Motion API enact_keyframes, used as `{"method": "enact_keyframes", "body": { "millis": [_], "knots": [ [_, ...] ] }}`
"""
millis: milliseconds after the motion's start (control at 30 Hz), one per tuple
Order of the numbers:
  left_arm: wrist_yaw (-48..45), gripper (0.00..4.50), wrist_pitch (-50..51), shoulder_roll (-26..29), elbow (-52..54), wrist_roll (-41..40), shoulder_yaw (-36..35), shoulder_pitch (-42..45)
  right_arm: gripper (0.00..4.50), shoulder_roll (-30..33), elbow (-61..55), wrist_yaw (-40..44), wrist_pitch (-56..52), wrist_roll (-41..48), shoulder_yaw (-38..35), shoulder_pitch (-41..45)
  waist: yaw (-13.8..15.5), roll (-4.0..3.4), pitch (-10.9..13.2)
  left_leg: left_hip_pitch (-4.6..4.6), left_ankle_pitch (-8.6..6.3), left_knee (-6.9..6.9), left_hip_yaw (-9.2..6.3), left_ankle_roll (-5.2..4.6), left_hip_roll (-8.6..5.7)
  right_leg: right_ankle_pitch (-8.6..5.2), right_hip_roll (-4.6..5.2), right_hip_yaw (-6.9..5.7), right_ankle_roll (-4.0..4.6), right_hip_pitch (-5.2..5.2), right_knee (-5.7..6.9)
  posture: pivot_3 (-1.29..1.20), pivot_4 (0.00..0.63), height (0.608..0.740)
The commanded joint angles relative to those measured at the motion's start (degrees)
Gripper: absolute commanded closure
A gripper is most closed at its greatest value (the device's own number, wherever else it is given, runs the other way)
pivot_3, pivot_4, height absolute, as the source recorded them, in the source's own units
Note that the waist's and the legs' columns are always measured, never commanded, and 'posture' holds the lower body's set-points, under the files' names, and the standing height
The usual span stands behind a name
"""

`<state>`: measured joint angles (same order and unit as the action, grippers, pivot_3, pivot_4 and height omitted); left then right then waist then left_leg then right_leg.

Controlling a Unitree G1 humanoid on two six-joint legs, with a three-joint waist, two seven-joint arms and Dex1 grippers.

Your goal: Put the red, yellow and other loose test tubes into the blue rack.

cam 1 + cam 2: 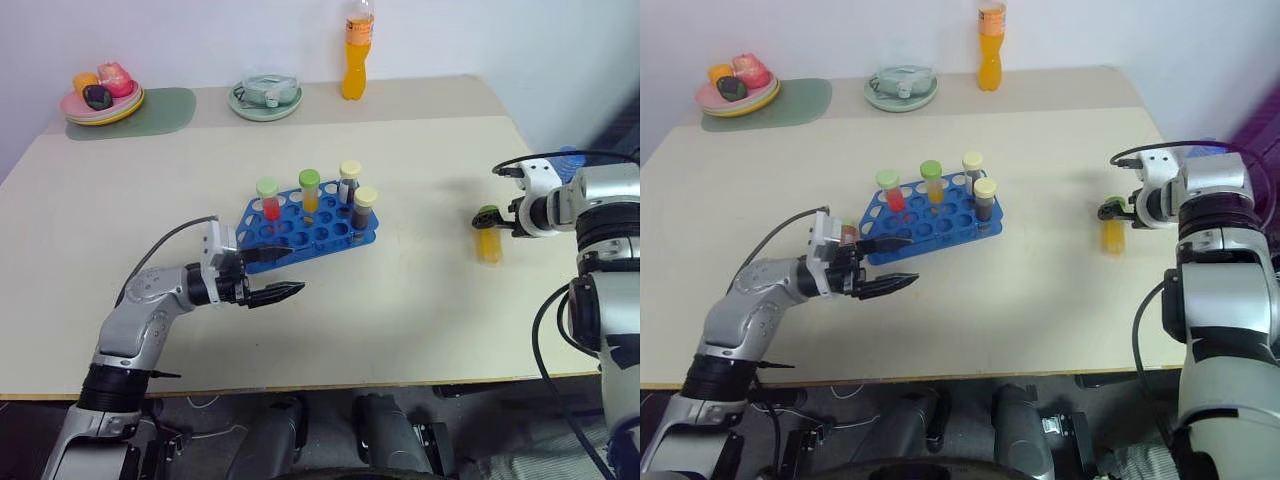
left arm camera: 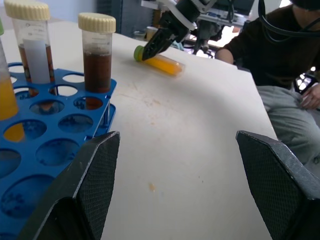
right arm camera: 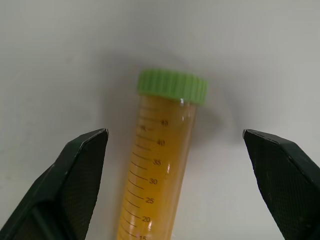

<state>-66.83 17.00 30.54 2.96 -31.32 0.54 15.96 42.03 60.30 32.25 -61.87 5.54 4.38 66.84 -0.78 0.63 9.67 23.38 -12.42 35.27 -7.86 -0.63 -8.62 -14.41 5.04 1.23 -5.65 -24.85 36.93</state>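
- Right gripper [image 3: 175,145]: its two black fingers [image 3: 80,170] are spread wide, one on each side of the yellow test tube [image 3: 160,165] without touching it. The tube lies flat on the table [image 1: 400,300], green cap toward the top of the right wrist frame.
- In the left eye view that gripper sits at the right edge of the frame, at mid-height, tips right at the capped end of the tube, which lies well apart from the blue rack [image 1: 325,238].
- Left gripper [image 1: 282,272]: fingers spread with nothing between them, pointing toward the frame's right, in the lower left of the left eye view, just beside the rack's near edge. One finger reaches over the rack's near rim; whether it touches cannot be told.
- The rack stands near the centre of the left eye view, tilted slightly, and holds four upright tubes: a red-filled tube [image 1: 268,199] with a light green cap, an orange-filled tube [image 1: 310,191] with a green cap, and two dark-filled tubes [image 1: 364,209] with cream caps.
- Far edge of the table: an orange drink bottle [image 1: 356,55] at top centre, a pale green dish [image 1: 265,98] to its left, and a stack of plates [image 1: 102,103] with toy food at upper left on a green mat [image 1: 165,110].
- In the left wrist view a seated person [image 2: 285,65] in dark clothes shows at the upper right, beyond the table.
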Motion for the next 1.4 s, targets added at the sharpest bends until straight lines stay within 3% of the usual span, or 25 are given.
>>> {"method": "enact_keyframes", "body": {
  "millis": [33, 167, 200, 367, 467, 600, 767, 900, 1033, 1400],
  "knots": [
    [0.1, 0.69, -0.2, 0.8, 2.3, -1.1, -2.0, -0.8, 1.39, -1.0, 2.6, 1.0, 0.7, -1.9, 0.3, 2.8, -0.1, 0.0, 0.0, 0.0, 0.0, 0.0, 0.0, 0.0, 0.0, 0.0, 0.0, 0.0, 0.0, -0.01, 0.02, 0.0, 0.15, 0.74],
    [0.1, 0.69, -0.5, 1.3, 2.5, -1.2, -2.3, -1.8, 3.43, -2.3, 3.8, 3.0, 2.4, -4.7, 2.7, 2.1, -0.2, 0.0, 0.0, -0.01, 0.01, 0.0, 0.0, 0.02, 0.01, 0.0, -0.02, 0.01, 0.01, -0.03, 0.06, 0.0, 0.15, 0.74],
    [0.1, 0.69, -0.6, 1.3, 2.5, -1.2, -2.4, -2.1, 3.69, -2.4, 3.8, 3.5, 2.8, -5.3, 3.3, 1.8, -0.3, 0.0, 0.0, -0.02, 0.01, 0.0, 0.0, 0.02, 0.01, 0.01, -0.02, 0.01, 0.01, -0.03, 0.06, 0.0, 0.15, 0.74],
    [-0.2, 0.69, -1.3, 1.3, 2.2, -1.1, -2.9, -3.7, 3.71, -0.9, -2.3, 10.2, 7.2, -7.9, 6.9, -0.9, -0.3, 0.01, 0.0, -0.04, 0.01, 0.03, 0.0, 0.02, 0.01, 0.02, -0.02, 0.01, 0.03, -0.01, 0.09, 0.0, 0.15, 0.74],
    [-0.2, 0.69, -1.6, 1.4, 2.0, -1.3, -3.3, -4.3, 3.71, 3.2, -19.3, 20.7, 10.8, -3.3, 5.6, -8.6, -0.1, -0.03, 0.0, -0.03, -0.02, 0.05, -0.01, -0.01, 0.01, 0.03, -0.03, 0.01, 0.02, -0.02, 0.09, 0.0, 0.15, 0.74],
    [-0.9, 0.69, -2.2, 1.8, 1.0, -1.2, -3.8, -4.5, 3.71, 11.0, -54.6, 33.5, 8.2, 8.6, 1.0, -28.0, 0.2, -0.05, 0.0, 0.01, -0.07, 0.0, -0.07, -0.05, 0.02, 0.02, -0.04, -0.03, 0.0, -0.06, 0.09, 0.0, 0.15, 0.74],
    [-2.5, 0.69, -2.9, 2.5, -0.3, -1.1, -3.7, -3.4, 3.71, 12.3, -79.5, 33.8, 3.4, 18.1, -4.3, -44.4, 0.1, -0.08, 0.0, 0.0, -0.16, 0.17, -0.06, -0.13, 0.04, 0.02, -0.03, -0.03, -0.01, 0.02, 0.09, 0.0, 0.15, 0.74],
    [-3.3, 0.69, -2.6, 3.0, -1.5, -1.1, -3.7, -1.8, 3.71, 1.6, -86.8, 28.3, 6.2, 25.5, -9.5, -47.6, 0.1, -0.06, 0.0, 0.0, -0.2, 0.44, -0.05, -0.17, 0.07, 0.01, -0.04, -0.03, 0.01, 0.15, 0.08, 0.0, 0.15, 0.74],
    [-4.0, 0.69, -2.1, 3.1, -1.6, -1.6, -3.6, -1.3, 3.71, -6.3, -86.6, 23.3, 19.8, 20.5, -5.4, -48.0, 0.3, -0.06, 0.0, 0.0, -0.22, 0.49, -0.05, -0.21, 0.07, 0.01, -0.04, -0.05, 0.0, 0.17, 0.07, 0.0, 0.15, 0.74],
    [-1.1, 0.69, 0.2, 3.0, 1.1, -2.8, -4.9, -1.6, 3.71, -30.4, -65.0, 7.4, 56.0, 7.5, 1.4, -41.5, 0.1, -0.03, 0.0, -0.03, -0.22, 0.49, -0.04, -0.19, 0.05, 0.05, -0.1, -0.02, -0.01, 0.13, 0.16, 0.0, 0.15, 0.74]
  ]
}}
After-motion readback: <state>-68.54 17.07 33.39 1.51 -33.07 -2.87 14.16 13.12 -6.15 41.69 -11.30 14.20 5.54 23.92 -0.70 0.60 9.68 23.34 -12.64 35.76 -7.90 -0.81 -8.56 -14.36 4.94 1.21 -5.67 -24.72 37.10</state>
